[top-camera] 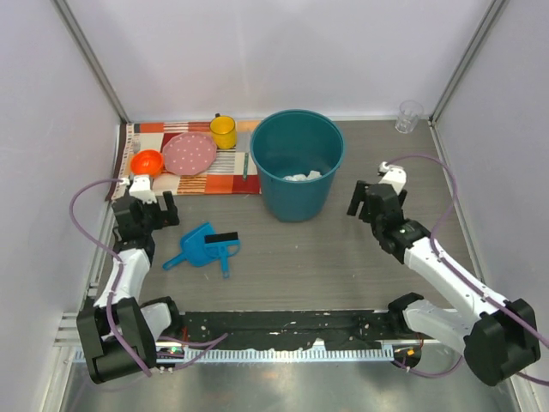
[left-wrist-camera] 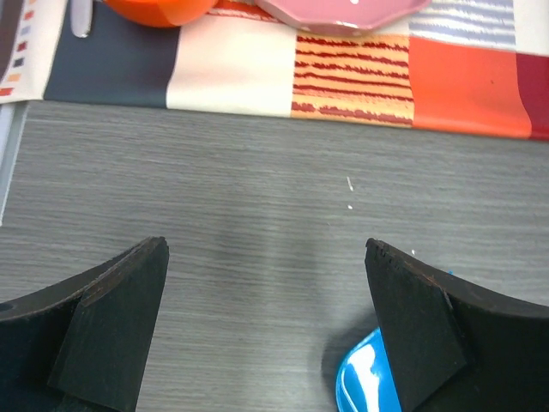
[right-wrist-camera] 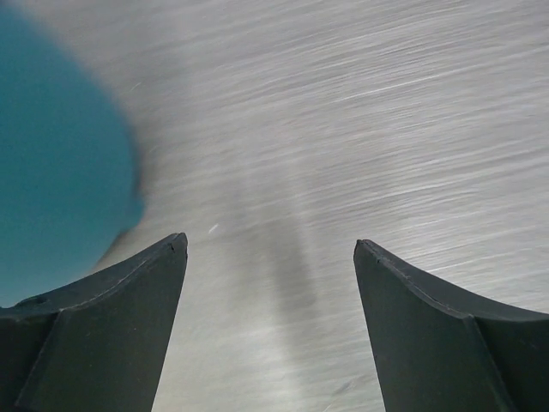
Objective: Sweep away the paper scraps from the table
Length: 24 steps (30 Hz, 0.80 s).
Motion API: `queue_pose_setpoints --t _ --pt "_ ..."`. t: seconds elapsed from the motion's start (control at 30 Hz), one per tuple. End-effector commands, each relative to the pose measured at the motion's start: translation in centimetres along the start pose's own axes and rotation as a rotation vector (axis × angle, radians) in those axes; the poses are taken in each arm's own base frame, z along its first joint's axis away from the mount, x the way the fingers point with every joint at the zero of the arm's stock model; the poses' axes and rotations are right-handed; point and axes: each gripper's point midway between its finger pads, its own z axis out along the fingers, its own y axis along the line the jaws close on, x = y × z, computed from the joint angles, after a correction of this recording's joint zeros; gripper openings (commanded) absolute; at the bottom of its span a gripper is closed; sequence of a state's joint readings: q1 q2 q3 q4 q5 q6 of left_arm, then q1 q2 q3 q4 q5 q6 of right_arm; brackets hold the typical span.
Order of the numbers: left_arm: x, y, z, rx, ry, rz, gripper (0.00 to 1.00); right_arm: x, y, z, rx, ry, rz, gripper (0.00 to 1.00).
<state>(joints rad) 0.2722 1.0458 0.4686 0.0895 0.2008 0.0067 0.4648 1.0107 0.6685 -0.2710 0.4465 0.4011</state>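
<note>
White paper scraps [top-camera: 302,176] lie inside the teal bucket [top-camera: 297,199] at the back middle of the table [top-camera: 326,257]; I see no wads on the tabletop. A blue dustpan [top-camera: 199,247] with a small brush [top-camera: 225,242] lies flat on the table left of centre. My left gripper [top-camera: 154,209] is open and empty, just left of the dustpan, whose edge [left-wrist-camera: 364,382] shows by the right finger [left-wrist-camera: 420,330]. My right gripper [top-camera: 371,196] is open and empty, right of the bucket [right-wrist-camera: 60,163].
A striped placemat [top-camera: 190,182] at the back left holds an orange bowl [top-camera: 147,161], a pink plate [top-camera: 190,154], a yellow cup [top-camera: 224,132] and a utensil [top-camera: 244,165]. A clear glass [top-camera: 408,117] stands at the back right corner.
</note>
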Motion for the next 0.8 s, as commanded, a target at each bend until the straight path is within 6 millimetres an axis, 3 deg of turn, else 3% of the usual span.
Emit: queue_pose_setpoints --t 0.0,0.07,0.1,0.13,0.17,0.2,0.27,0.47,0.77 --pt "-4.5 1.2 0.1 -0.072 -0.212 -0.041 1.0 -4.1 -6.4 1.3 0.242 -0.218 0.141 0.84" --pt "-4.4 1.3 0.2 -0.081 -0.213 -0.062 1.0 -3.9 -8.8 1.4 0.325 -0.273 0.143 0.84" --pt "-4.3 1.3 0.3 -0.086 -0.211 -0.084 1.0 -5.1 -10.6 1.4 0.385 -0.346 0.186 0.84" --pt "-4.3 1.5 0.4 -0.093 -0.212 -0.09 1.0 -5.1 -11.4 1.5 0.413 -0.371 0.189 0.84" --pt "-4.3 1.5 0.4 -0.095 -0.212 -0.092 1.0 -3.4 -12.7 2.0 0.453 -0.355 0.16 0.84" --pt "-4.1 1.5 0.6 -0.095 -0.21 -0.092 1.0 -4.1 -13.1 2.1 0.461 -0.417 0.187 0.84" --pt "-3.8 1.8 0.6 -0.108 -0.209 -0.094 1.0 -2.3 -14.7 2.4 0.507 -0.417 0.184 0.84" --pt "-3.9 1.7 0.5 -0.103 -0.218 -0.097 1.0 0.5 -15.3 3.4 0.505 -0.394 0.119 0.84" --pt "-3.7 1.9 0.6 -0.12 -0.21 -0.106 1.0 -0.3 -15.0 3.2 0.471 -0.436 0.12 0.84"
